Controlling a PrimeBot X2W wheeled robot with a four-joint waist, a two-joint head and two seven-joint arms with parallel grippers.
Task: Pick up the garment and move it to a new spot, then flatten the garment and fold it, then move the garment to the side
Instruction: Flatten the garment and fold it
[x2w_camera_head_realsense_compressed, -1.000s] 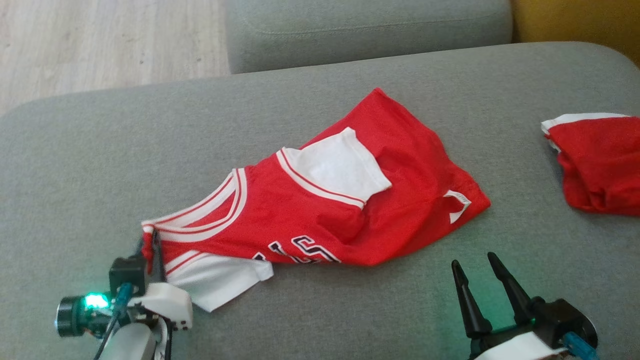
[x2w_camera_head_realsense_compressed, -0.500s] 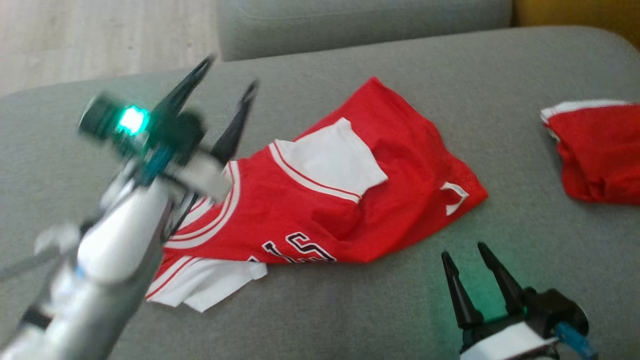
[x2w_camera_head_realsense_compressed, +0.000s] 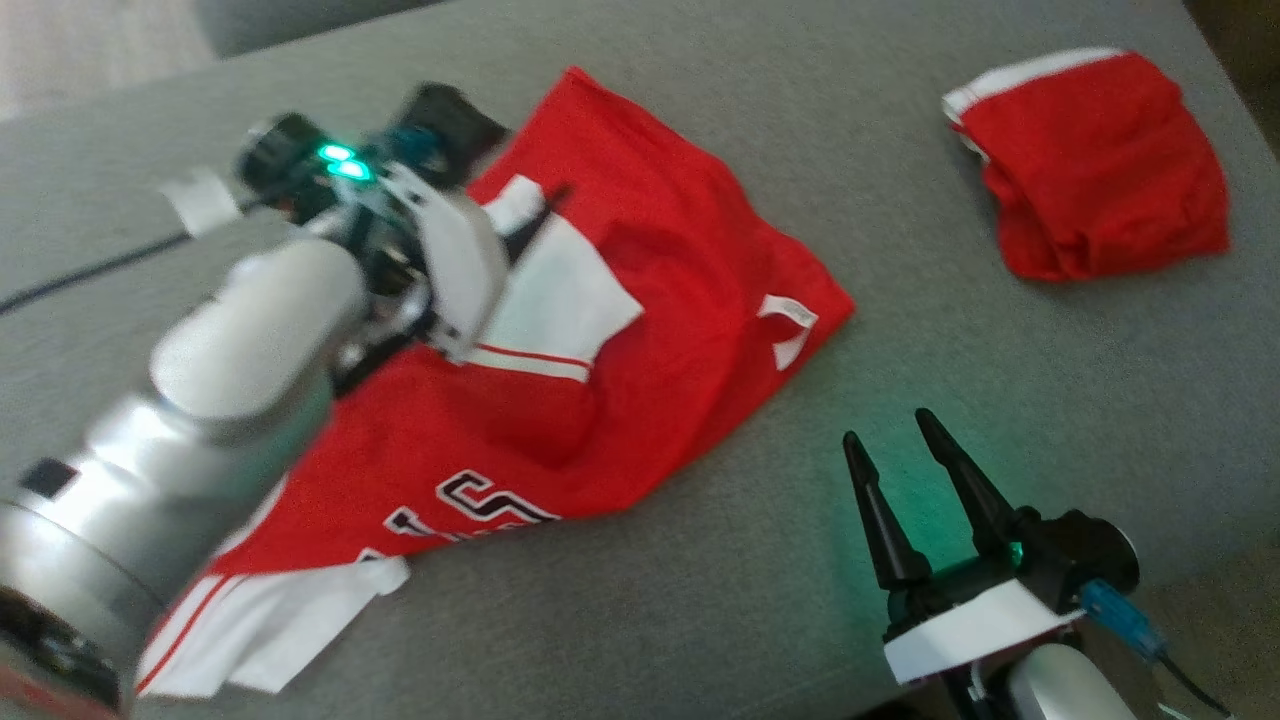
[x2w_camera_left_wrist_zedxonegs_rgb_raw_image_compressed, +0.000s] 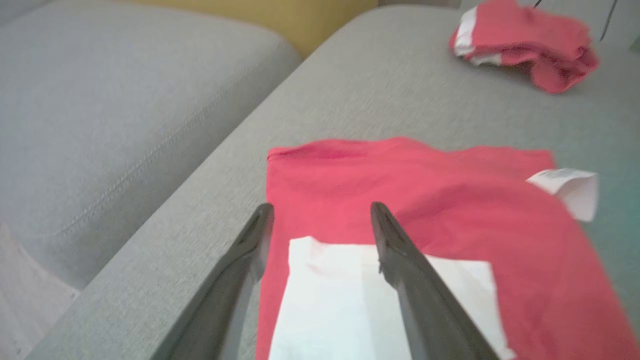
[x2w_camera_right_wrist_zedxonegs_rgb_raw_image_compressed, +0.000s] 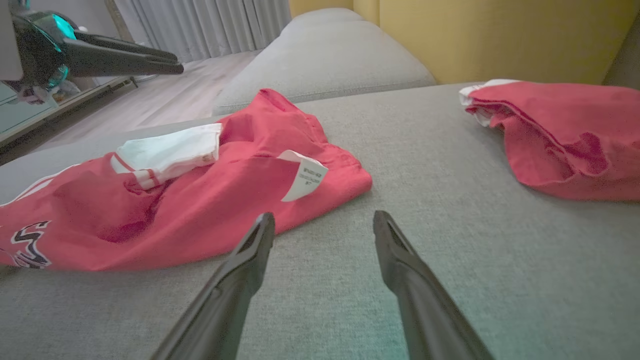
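Here the left hand (x2w_camera_left_wrist_zedxonegs_rgb_raw_image_compressed: 322, 207) hung wide open and empty over the white sleeve (x2w_camera_left_wrist_zedxonegs_rgb_raw_image_compressed: 340, 300) of the garment (x2w_camera_left_wrist_zedxonegs_rgb_raw_image_compressed: 450, 200), the right hand (x2w_camera_head_realsense_compressed: 888, 428) open nearby.

Left arm (x2w_camera_head_realsense_compressed: 230, 350): rounded silver casing, green lamp (x2w_camera_head_realsense_compressed: 340, 160) lit at wrist. Right gripper (x2w_camera_head_realsense_compressed: 886, 425): two tapered black fingers (x2w_camera_head_realsense_compressed: 875, 510), white mount (x2w_camera_head_realsense_compressed: 960, 635), blue cable connector (x2w_camera_head_realsense_compressed: 1110, 610).

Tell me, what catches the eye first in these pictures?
A bright red jersey lies crumpled across the grey sofa cushion, black-and-white lettering on its front. The robot's left jaws stand open right over its white sleeve, and a second red garment lies bunched at the cushion's far right.
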